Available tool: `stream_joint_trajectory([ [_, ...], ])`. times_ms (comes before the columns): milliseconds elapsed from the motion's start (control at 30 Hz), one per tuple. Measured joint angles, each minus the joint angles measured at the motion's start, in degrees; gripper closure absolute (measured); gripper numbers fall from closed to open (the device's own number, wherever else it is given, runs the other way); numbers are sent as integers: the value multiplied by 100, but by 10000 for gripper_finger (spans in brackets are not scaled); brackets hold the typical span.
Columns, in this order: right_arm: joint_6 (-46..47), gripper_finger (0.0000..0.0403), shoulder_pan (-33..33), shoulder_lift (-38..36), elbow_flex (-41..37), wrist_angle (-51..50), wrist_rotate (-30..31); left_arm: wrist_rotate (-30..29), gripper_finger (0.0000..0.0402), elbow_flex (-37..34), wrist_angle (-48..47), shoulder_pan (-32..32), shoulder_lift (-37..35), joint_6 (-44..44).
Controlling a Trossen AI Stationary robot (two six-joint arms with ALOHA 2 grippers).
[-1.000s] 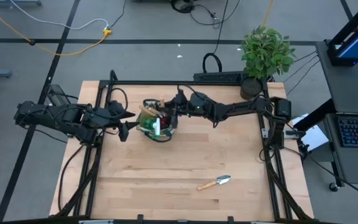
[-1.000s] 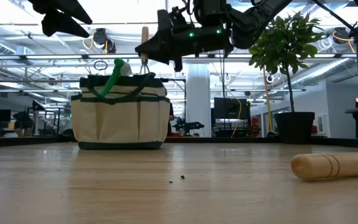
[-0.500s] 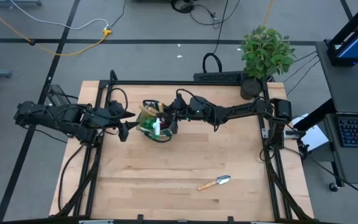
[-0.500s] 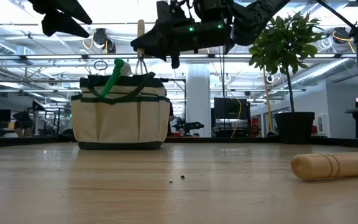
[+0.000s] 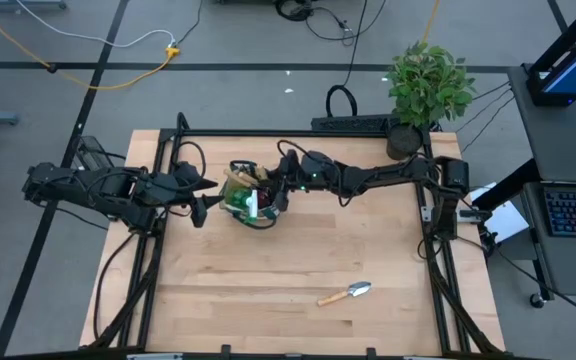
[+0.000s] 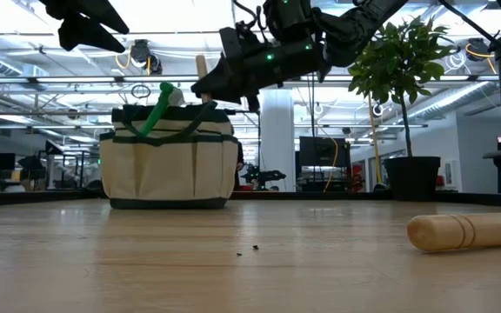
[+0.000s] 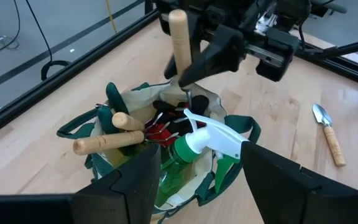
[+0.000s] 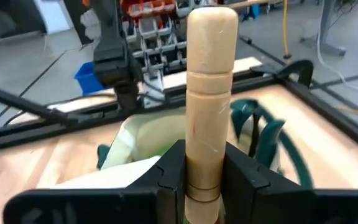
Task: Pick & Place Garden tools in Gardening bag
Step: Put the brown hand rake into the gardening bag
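Note:
The tan gardening bag with green trim [image 5: 248, 202] stands on the table at the far middle. It also shows in the low view [image 6: 170, 156] and the left wrist view [image 7: 166, 168]. It holds a green spray bottle [image 7: 197, 144], two wooden handles [image 7: 104, 140] and a red-black glove [image 7: 161, 130]. My right gripper [image 5: 270, 190] is over the bag's mouth, shut on a wooden-handled tool [image 8: 211, 93]; the tool's metal head is hidden. My left gripper [image 7: 201, 186] is open and empty, above the table just left of the bag. A trowel [image 5: 346, 293] lies on the table at the near right. My right gripper pinches the lower part of the tool's wooden handle [image 8: 204, 163] between its two fingers [image 8: 173, 171]. The fingers come from the table's right, slanting down, and lie across the handle. The handle stands upright, free end [image 6: 202, 63] up, over the bag's mouth and clear of the table.
A potted leafy plant [image 5: 428, 88] stands at the far right corner. The black frame rail [image 5: 298, 133] runs along the table's far edge. There is bare wood in front of the bag, as far as the trowel [image 6: 468, 232].
My right gripper has gone down toward the bag's mouth, tipping downward. The tool's handle has stayed upright and stands lower now. The left arm has kept still.

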Motion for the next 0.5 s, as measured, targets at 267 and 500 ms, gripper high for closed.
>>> stream_joint_trajectory([
  [267,21,343,4,103,2,-94,-42,-13,172,0,9,15,0,-2],
  [500,-358,343,8,276,4,-127,-205,-15,172,0,24,33,2,-26],
])
